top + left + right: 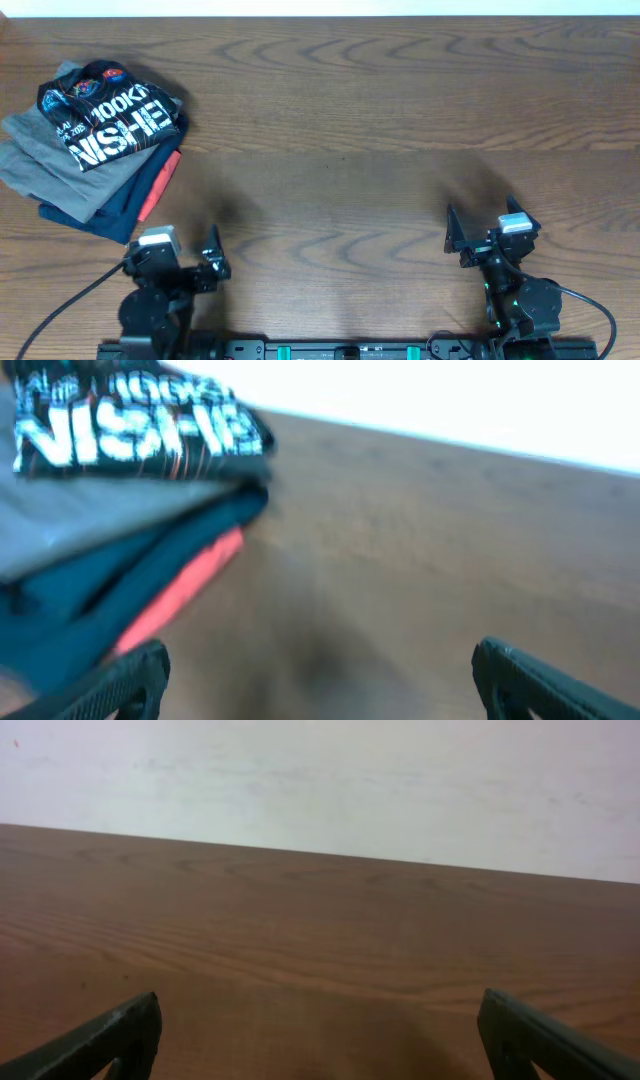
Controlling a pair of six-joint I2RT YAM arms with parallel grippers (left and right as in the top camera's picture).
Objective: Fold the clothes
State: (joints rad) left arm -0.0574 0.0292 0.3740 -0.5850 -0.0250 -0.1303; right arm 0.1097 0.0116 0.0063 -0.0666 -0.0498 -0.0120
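Observation:
The clothes, a black jersey [112, 115] with large white lettering, lie folded on top of a pile at the table's far left. The left wrist view shows the jersey [130, 425] blurred at its upper left. My left gripper [178, 258] sits at the near edge, below and to the right of the pile. It is open, with bare wood between its fingers [320, 680]. My right gripper [485, 225] is at the near right, far from the pile. It is also open and holds nothing [320, 1035].
Under the jersey lie a grey folded garment [45, 150], a navy one [118, 205] and an orange-red one [160, 185]. The brown wooden table [380, 130] stretches to the right of the pile. A pale wall [320, 780] rises behind the table's far edge.

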